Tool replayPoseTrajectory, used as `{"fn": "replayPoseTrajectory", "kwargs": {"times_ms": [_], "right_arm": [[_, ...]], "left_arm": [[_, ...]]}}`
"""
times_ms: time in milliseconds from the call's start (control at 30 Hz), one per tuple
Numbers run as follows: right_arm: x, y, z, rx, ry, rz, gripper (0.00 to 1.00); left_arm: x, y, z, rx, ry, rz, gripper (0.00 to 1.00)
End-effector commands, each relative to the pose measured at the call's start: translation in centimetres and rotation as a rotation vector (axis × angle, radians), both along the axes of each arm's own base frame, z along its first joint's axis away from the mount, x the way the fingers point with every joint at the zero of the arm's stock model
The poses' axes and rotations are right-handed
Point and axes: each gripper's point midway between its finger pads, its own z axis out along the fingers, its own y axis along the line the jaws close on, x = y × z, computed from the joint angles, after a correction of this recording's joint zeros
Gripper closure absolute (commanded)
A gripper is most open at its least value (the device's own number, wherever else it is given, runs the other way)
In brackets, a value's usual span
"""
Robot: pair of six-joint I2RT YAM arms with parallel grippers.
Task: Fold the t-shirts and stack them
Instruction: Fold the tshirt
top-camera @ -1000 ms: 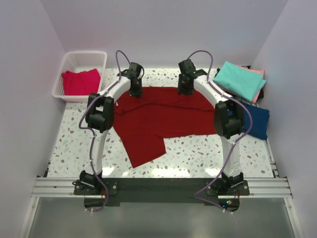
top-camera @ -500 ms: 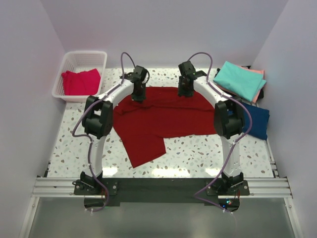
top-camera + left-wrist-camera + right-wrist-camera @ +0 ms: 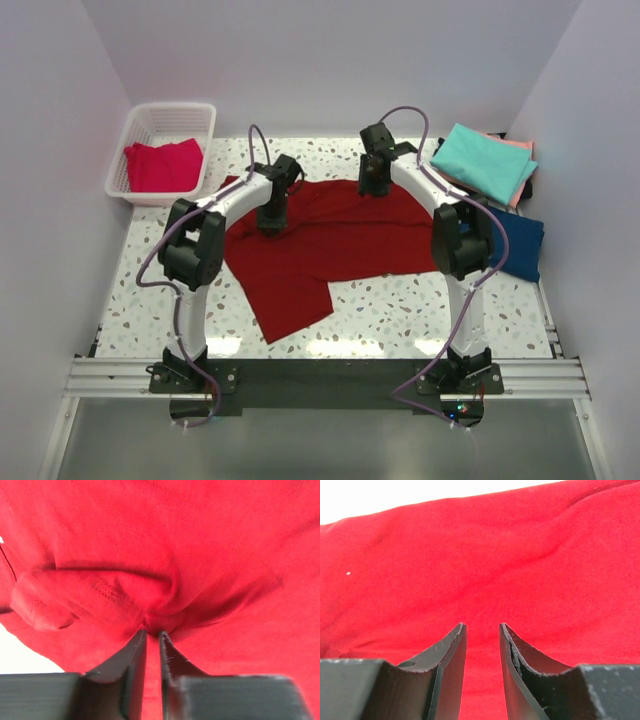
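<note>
left jaws: in the left wrist view the left gripper (image 3: pixel 152 632) has its black fingers (image 3: pixel 131 660) nearly together, with a thin slit between the tips. The tips sit at a pucker in the large soft-cloth dark red t-shirt (image 3: pixel 200 555). Can't tell if the cloth is pinched or free.
left wrist, cloth: the dark red t-shirt fills the frame. There is a rolled fold left of the pucker and a sliver of white at lower left.
right jaws: in the right wrist view the right gripper (image 3: pixel 482 626) is parted to a moderate gap with nothing between the fingers. The dark red t-shirt lies smooth under and beyond the tips.
top, shirt: the dark red t-shirt is spread mid-way across the speckled terrazzo table (image 3: pixel 400 300), with one flap toward near-left.
top, left gripper: points down inside the shirt's outline, left of its centre.
top, right gripper: at the shirt's far edge, right of its middle.
top, basket: the white lattice plastic basket (image 3: pixel 170 106) is off the shirt's far-left corner, with a crumpled pinkish-red t-shirt (image 3: pixel 160 165) in it.
top, stack: a folded teal t-shirt (image 3: pixel 485 160) lies on a salmon pink t-shirt (image 3: pixel 522 145), off the shirt's far-right corner.
top, navy: the navy t-shirt (image 3: pixel 520 248) is just right of the shirt's right edge, partly behind the right arm.
</note>
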Motion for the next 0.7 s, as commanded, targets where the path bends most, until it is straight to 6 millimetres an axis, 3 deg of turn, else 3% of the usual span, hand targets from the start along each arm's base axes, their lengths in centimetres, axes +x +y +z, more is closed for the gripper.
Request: {"fn": "replayPoseTrajectory", "kwargs": {"times_ms": [0, 33, 167, 367, 533, 633, 667], "right_arm": [[0.4, 1.1, 1.3, 0.024, -0.015, 0.021, 0.64], [0.5, 1.2, 1.4, 0.029, -0.016, 0.026, 0.64], [0.5, 2.0, 1.0, 0.031, 0.004, 0.047, 0.64], [0.1, 4.3, 0.1, 0.067, 0.034, 0.11, 0.64], [-1.0, 8.1, 1.4, 0.09, 0.003, 0.22, 0.63], [-2.0, 10.5, 2.1, 0.075, -0.028, 0.291, 0.63], [-2.3, 11.1, 2.2, 0.074, -0.032, 0.308, 0.63]], "left_arm": [[-1.5, 0.0, 2.8, -0.001, -0.02, -0.008, 0.68], [-1.6, 0.1, 3.1, -0.005, -0.027, -0.008, 0.62], [-1.2, -0.3, 4.7, -0.039, -0.079, -0.028, 0.58], [0.7, 1.2, 7.2, 0.015, -0.197, 0.065, 0.5], [3.1, 3.0, 5.0, -0.091, -0.147, 0.168, 0.52], [6.0, 3.7, 4.1, -0.148, -0.157, 0.18, 0.52], [7.4, 3.7, 5.0, -0.161, -0.185, 0.177, 0.52]]}}
